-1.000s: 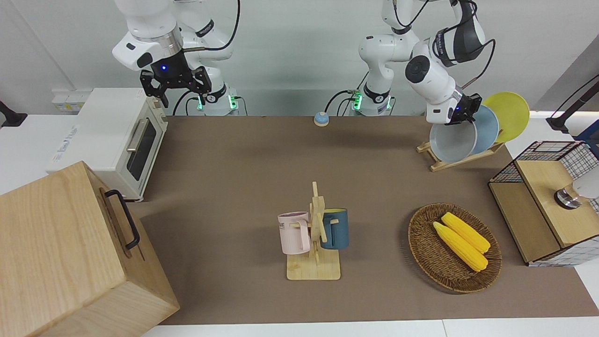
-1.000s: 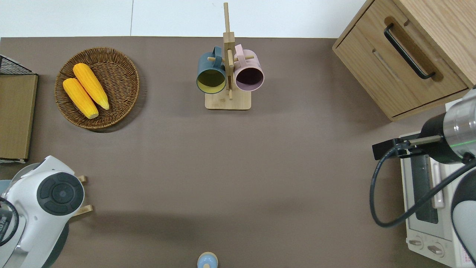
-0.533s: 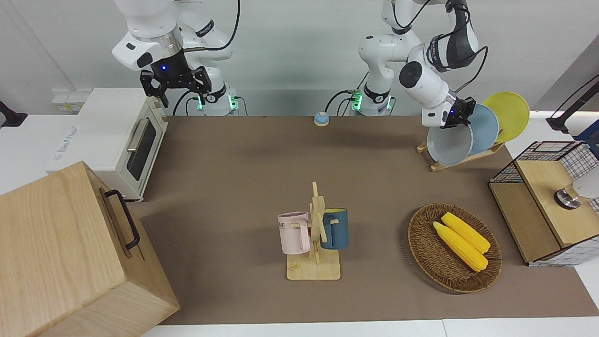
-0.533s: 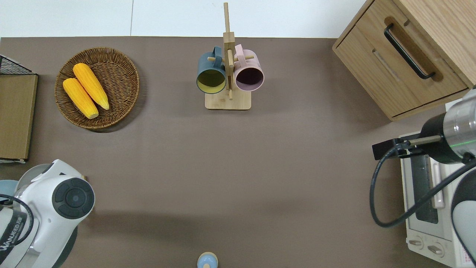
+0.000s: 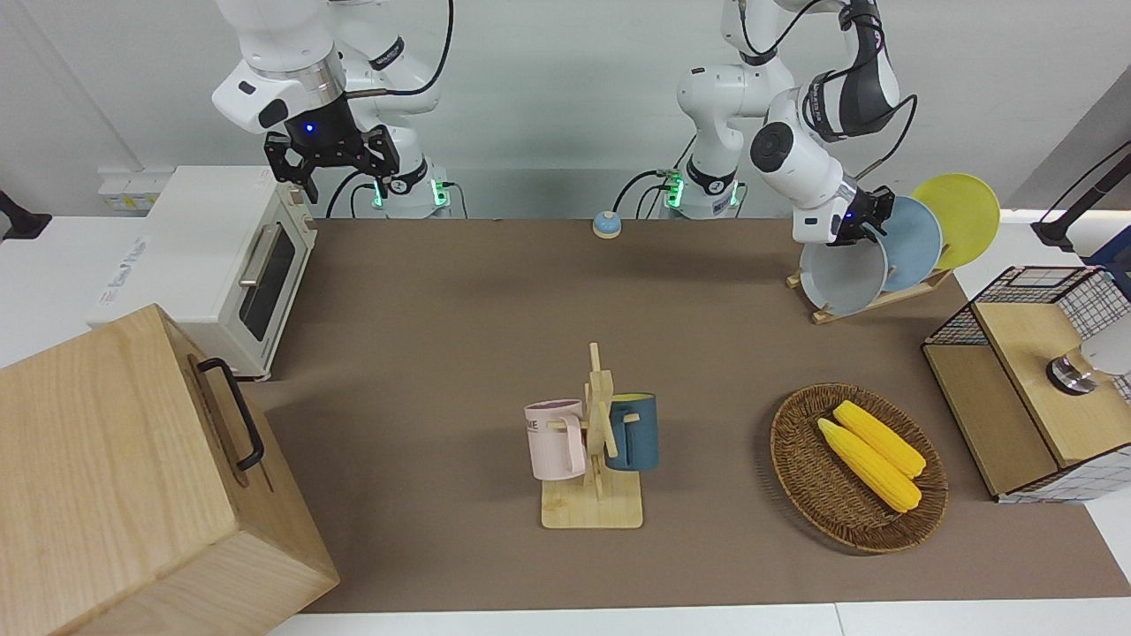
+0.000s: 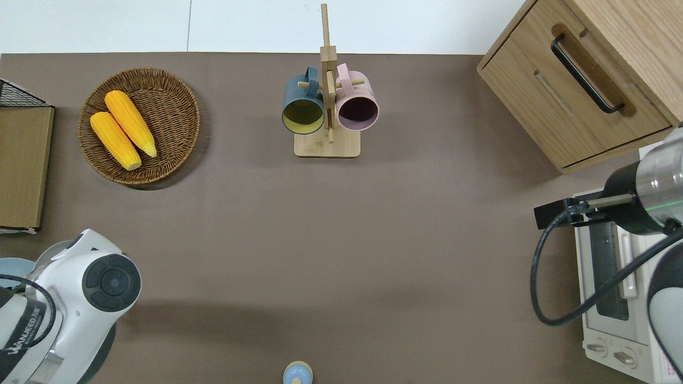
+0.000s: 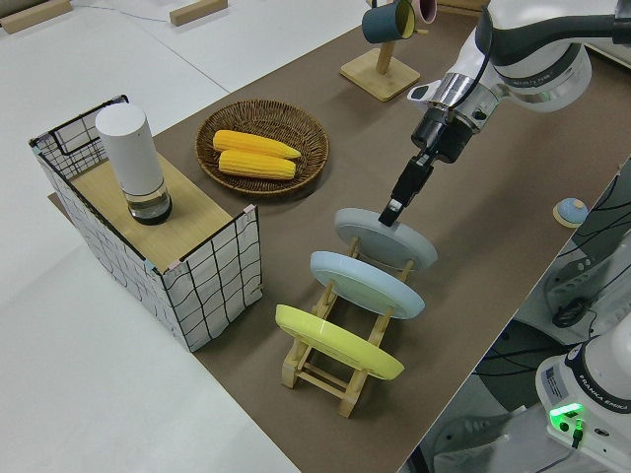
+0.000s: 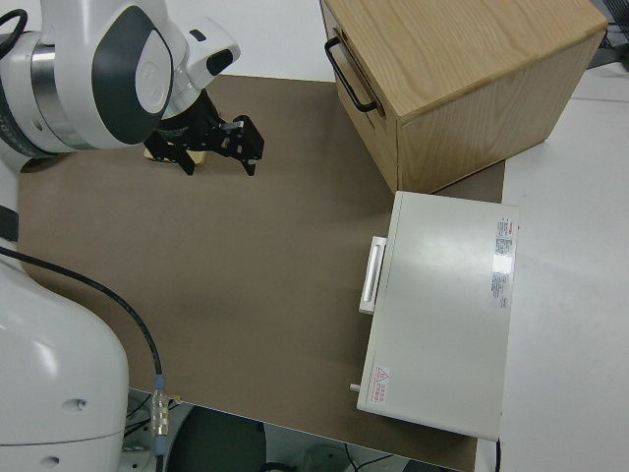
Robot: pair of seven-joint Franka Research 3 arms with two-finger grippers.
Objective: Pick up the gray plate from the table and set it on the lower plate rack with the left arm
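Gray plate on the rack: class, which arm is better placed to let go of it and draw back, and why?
The left. The left gripper is at the gray plate, which sits in the lower plate rack. The right gripper is parked at the table's opposite end.

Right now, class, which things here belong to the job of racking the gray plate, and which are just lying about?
Belonging to the job:
gray plate, in the lower plate rack
left gripper, at the plate's rim
table

Just lying about:
blue plate
yellow plate
corn basket
mug stand
toaster oven
wooden cabinet
right gripper, parked
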